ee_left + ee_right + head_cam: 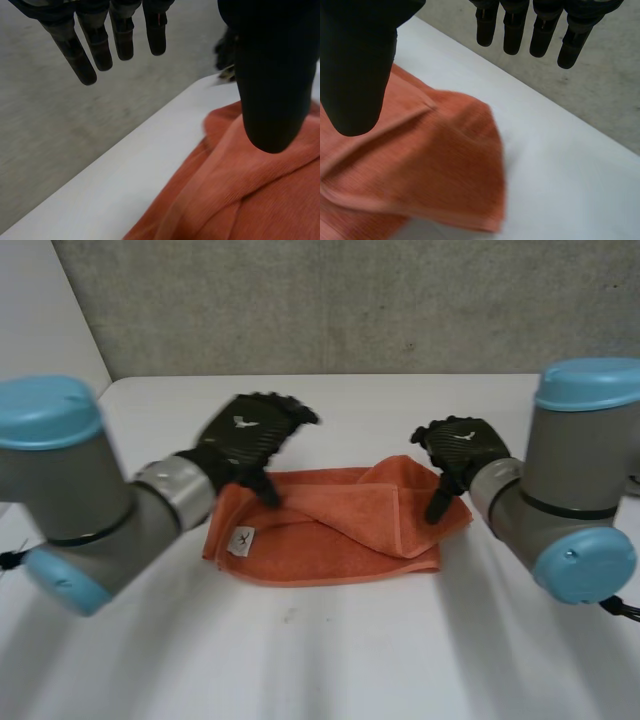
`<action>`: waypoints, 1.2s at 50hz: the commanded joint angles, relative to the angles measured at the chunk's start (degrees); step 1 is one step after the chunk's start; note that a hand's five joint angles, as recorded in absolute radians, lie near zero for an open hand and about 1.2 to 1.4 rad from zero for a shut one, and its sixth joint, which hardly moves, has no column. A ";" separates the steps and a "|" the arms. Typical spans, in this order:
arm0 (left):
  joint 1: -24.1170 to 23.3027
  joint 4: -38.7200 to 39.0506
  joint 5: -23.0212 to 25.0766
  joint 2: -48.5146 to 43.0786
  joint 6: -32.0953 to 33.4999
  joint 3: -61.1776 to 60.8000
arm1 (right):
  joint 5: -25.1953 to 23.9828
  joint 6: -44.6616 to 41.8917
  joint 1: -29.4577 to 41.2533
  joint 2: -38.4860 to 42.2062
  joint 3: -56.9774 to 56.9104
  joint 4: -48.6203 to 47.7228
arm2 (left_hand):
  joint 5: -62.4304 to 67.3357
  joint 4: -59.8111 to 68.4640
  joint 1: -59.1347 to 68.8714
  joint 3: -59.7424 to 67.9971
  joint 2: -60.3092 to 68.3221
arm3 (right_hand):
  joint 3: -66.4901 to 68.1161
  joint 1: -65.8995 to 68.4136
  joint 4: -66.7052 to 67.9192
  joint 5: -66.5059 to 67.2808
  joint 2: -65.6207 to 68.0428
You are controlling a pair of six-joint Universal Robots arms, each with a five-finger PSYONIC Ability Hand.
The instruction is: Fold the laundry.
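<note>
Left wrist view: fingers (pixel 120 40) straight and a little apart, thumb held wide of them, the left hand (pixel 250 435) grips nothing as it hovers over the far left corner of the orange towel (pixel 330 530). In the right wrist view the right hand (pixel 462 448) matches it, fingers (pixel 542 35) straight and spaced, thumb well clear, nothing pinched, poised above the far right corner, where a flap lies turned over at a slant. The towel sits mid-table between the two hands, partly doubled on itself, its layers uneven, and a small white label (pixel 242 540) shows at its near left corner. Beneath it is the white table (pixel 350 660), whose far edge runs near the towel, and behind that a grey wall (pixel 350 300). The risk from here looks twofold. A hand closing on only the top layer of the slanted flap would probably drag that layer open rather than carry the whole edge, leaving a crooked fold. And if the two hands lift unevenly, the cloth could skew or slide toward the table's far edge. The count: one towel, one label, one table, two arms, two hands, both empty.
</note>
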 commanded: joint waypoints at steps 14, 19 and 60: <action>-18.34 -21.21 -6.98 -33.71 23.41 41.47 | -4.68 -6.34 -12.31 -5.11 11.60 -7.04 | 11.55 11.22 11.31 11.86 11.60 | -1.21 -2.85 -2.68 0.21 -1.07; -19.83 -22.09 -10.05 -38.19 27.37 47.88 | -7.31 -6.95 -14.86 -5.55 13.71 -8.18 | 23.60 23.27 23.36 23.91 23.65 | -1.21 -2.85 -2.68 0.21 -1.07; -15.80 -15.41 -24.30 3.90 33.00 24.44 | -16.02 27.31 -2.04 8.68 -0.61 -4.14 | 64.35 64.02 64.11 64.66 64.40 | -5.08 -6.72 -6.55 -3.66 -4.94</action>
